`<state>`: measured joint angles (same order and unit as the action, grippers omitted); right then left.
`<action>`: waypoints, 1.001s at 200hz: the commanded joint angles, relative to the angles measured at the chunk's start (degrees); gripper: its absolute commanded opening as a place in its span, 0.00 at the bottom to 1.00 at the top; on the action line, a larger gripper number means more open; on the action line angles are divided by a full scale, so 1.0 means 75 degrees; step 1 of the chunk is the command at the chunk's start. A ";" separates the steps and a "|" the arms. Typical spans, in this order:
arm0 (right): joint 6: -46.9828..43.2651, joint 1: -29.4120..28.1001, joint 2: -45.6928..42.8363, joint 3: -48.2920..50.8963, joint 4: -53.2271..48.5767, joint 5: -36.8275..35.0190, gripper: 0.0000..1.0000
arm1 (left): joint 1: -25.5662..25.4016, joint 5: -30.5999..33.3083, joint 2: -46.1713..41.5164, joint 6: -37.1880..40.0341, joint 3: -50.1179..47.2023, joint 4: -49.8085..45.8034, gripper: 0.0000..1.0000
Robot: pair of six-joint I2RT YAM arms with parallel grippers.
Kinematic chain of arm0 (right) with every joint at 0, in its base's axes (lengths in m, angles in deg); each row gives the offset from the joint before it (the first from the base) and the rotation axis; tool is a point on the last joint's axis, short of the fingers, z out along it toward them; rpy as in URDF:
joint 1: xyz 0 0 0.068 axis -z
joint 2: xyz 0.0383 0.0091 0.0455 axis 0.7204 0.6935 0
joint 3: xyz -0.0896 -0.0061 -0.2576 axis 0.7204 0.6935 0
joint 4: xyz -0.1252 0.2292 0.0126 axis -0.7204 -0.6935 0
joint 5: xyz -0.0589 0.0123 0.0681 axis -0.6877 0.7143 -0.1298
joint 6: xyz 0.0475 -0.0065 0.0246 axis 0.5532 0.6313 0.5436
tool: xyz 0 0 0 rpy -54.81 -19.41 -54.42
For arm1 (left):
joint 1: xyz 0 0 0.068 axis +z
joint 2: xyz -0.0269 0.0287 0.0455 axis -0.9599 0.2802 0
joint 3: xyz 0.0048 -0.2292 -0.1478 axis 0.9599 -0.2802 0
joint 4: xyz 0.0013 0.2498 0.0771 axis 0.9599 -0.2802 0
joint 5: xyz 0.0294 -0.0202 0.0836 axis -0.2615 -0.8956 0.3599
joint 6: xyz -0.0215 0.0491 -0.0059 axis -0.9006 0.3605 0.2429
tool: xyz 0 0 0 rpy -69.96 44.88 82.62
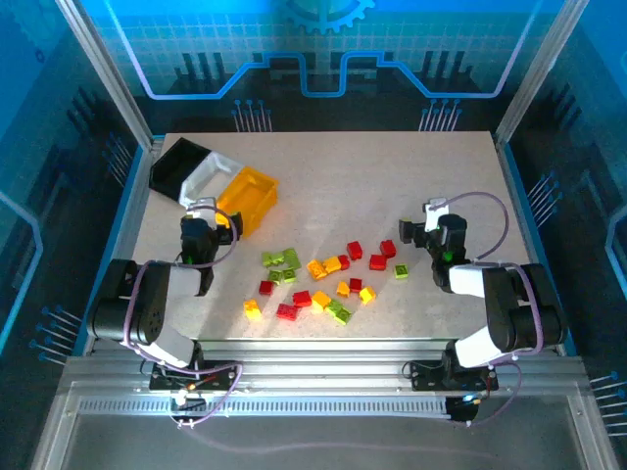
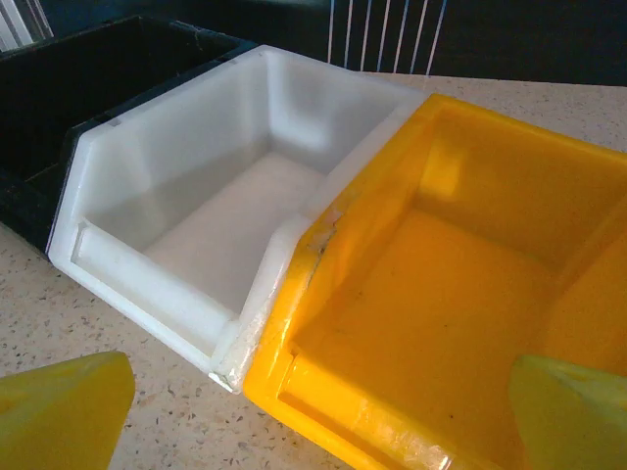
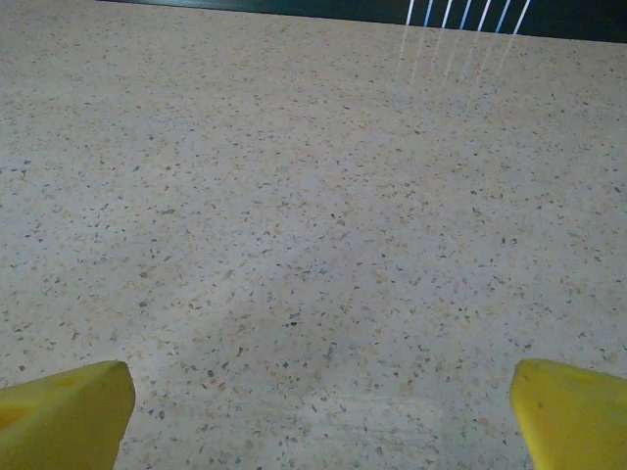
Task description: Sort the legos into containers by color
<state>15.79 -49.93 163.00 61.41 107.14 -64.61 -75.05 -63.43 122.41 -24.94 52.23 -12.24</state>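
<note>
Bins sit up at 10 o'clock on the table (image 1: 470, 176), black bin (image 1: 168, 166), white bin (image 1: 206, 176) and yellow-orange bin (image 1: 253, 194) side by side, with the left gripper (image 1: 217, 217) just in front, fingers spread wide and empty. The legos (image 1: 323, 279) are scattered mid-table toward 6 o'clock. Right gripper (image 1: 416, 228) is spread and empty too, so I'd swing it toward 6–7 o'clock, drop straight onto the lone green brick (image 1: 402, 272) and pinch only that one.
</note>
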 commanded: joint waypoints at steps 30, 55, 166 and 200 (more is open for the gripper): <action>-0.0132 -0.0043 0.0062 0.0019 0.0338 0.0046 1.00 | 0.0042 -0.0103 0.0090 -0.0148 -0.0138 0.0214 0.99; -0.0134 -0.0043 0.0067 0.0019 0.0338 0.0046 1.00 | 0.0037 -0.0103 0.0090 -0.0145 -0.0138 0.0222 0.99; -0.0127 -0.0032 0.0062 0.0019 0.0338 0.0041 1.00 | 0.0041 -0.0105 0.0090 -0.0156 -0.0138 0.0222 0.99; -0.0094 0.0066 0.0056 0.0014 0.0295 0.0274 1.00 | 0.0042 -0.0093 0.0091 -0.0143 -0.0128 0.0214 0.99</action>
<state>15.79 -49.86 163.00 61.41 107.14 -64.15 -75.05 -63.43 122.41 -24.94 51.92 -12.20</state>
